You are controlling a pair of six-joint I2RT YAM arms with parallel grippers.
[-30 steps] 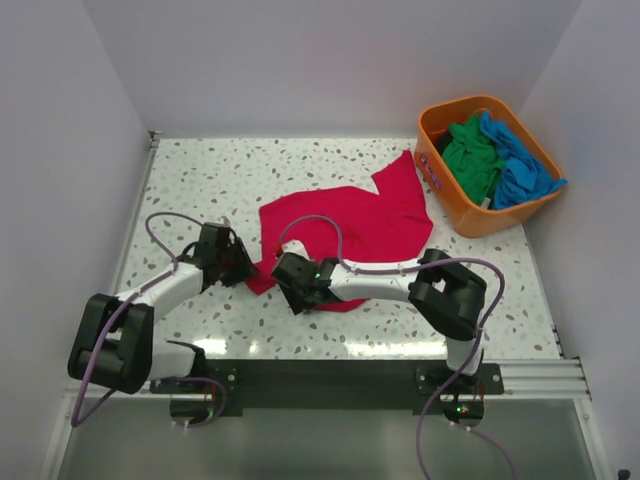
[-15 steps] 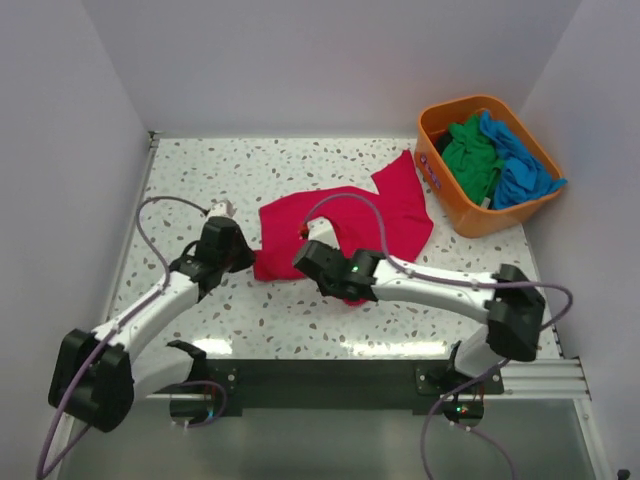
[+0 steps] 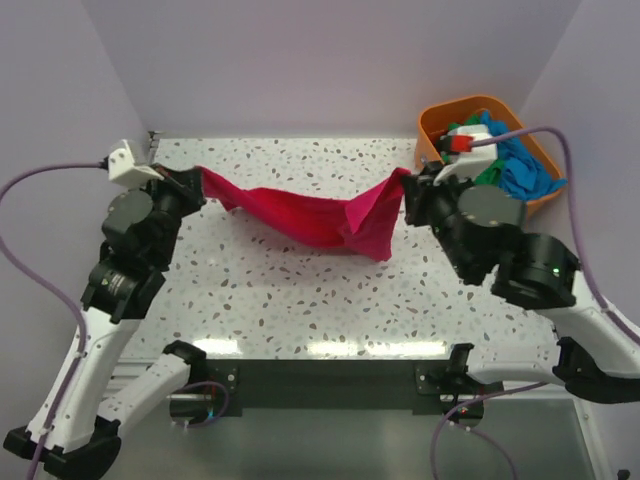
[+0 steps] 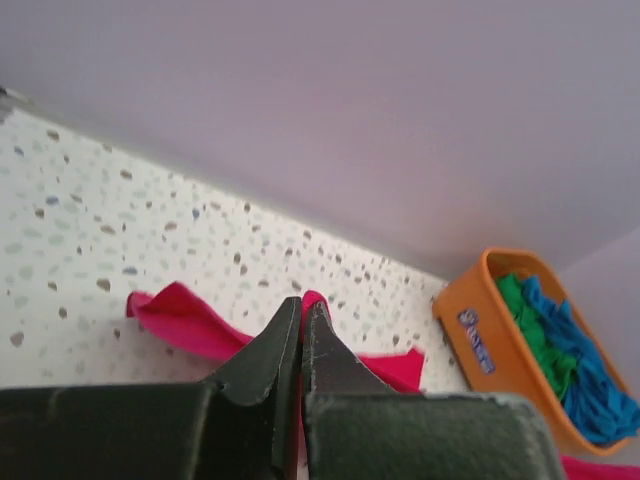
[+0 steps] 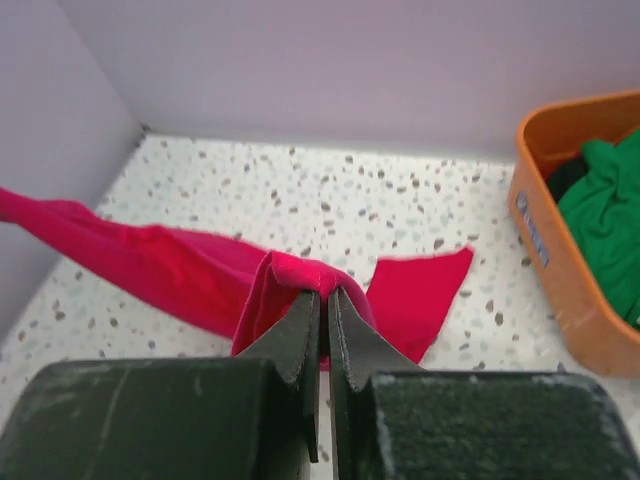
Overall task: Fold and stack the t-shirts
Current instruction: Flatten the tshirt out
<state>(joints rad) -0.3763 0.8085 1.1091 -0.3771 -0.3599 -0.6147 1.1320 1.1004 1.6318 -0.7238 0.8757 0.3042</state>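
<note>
The red shirt (image 3: 310, 215) hangs in the air like a hammock over the far half of the bench (image 3: 300, 300). It runs from near the far left corner across to just short of the basket. The left gripper (image 3: 197, 180) has its two fingers pinched tight on one end of the cloth. The right gripper (image 3: 408, 190) is pinched tight on the other end, and its own camera shows a little red fold right at its tips. The middle of the shirt sags down, and one flap dangles lower near the right side. I cannot tell if that flap touches the bench. The green shirt (image 5: 600, 200) and the blue shirt (image 3: 525, 170) lie bunched up in the orange basket (image 3: 480, 102) at the far right corner, waiting for their turn. The job now looks like opening the red shirt out so it can lie flat for folding, and the task seems to be only at its start. To do this well, I think both arms should go down together, slow and even, with the cloth pulled gently tight so it lands smooth. The low edge should touch first, and then the rest can be laid toward the near edge. Neither pinch should let go until the cloth rests on the bench. The right arm should stay away from the basket so it does not bump it.
</note>
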